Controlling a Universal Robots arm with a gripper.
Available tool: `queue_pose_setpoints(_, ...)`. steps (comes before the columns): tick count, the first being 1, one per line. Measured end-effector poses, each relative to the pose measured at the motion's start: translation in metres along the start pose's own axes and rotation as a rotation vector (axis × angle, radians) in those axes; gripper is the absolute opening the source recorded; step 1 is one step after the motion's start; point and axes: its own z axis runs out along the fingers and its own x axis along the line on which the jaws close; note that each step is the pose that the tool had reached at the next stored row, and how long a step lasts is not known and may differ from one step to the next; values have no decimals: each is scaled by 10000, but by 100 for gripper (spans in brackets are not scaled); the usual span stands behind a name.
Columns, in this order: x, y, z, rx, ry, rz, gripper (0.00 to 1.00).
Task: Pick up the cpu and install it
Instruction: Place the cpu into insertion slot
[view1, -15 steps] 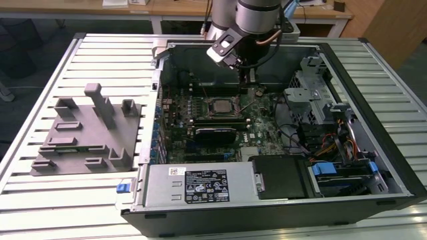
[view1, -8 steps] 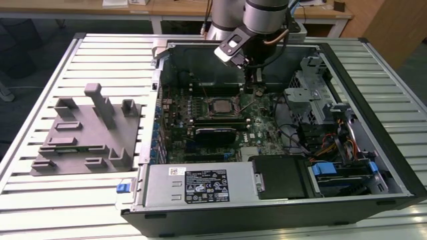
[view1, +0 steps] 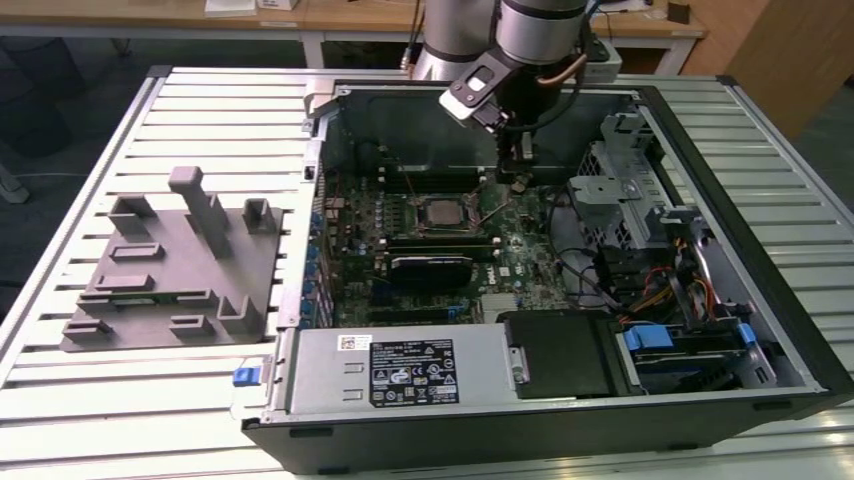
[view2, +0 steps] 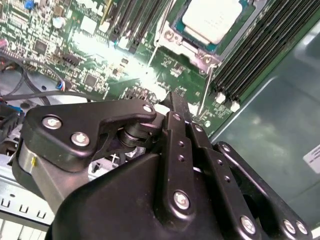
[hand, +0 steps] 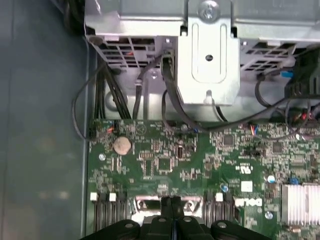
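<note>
Black gripper (view2: 174, 102): fingers are pressing together tip to tip, with nothing showing between them; it is carrying nothing.
Tip position: is hanging just above the green motherboard (hand: 165, 165), beside the socket's thin wire lever (view2: 206, 87). Whether it is touching the lever, I cannot tell.
Cpu: the cpu (view2: 212, 17) is lying flat in its socket, silvery top up, near the fingertips but apart from them. In the exterior view it is sitting at frame centre, with the gripper up and to the right of it.
Step in hand: by my judgement the pick and the placing are done, and the work is sitting at the securing end of the install. Whether the bracket is clamping the chip, I cannot tell.
Next move's demands: judged, fine aim on a thin wire, slow travel and light force, since the memory slots (view2: 250, 55) are crowding the socket.
Arm pose: the grey arm (view1: 541, 40) is reaching down from the upper centre of the exterior view, wrist pointing straight into the open computer case (view1: 747, 210), fingers vertical.
Surroundings: a grey moulded fixture (view1: 174, 260) is resting at the left of that frame on the slatted table (view1: 134, 400), well apart.
</note>
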Motion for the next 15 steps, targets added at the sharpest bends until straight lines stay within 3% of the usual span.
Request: queue_pose_setpoints(15, 18, 191, 80, 19, -1, -30, 11)
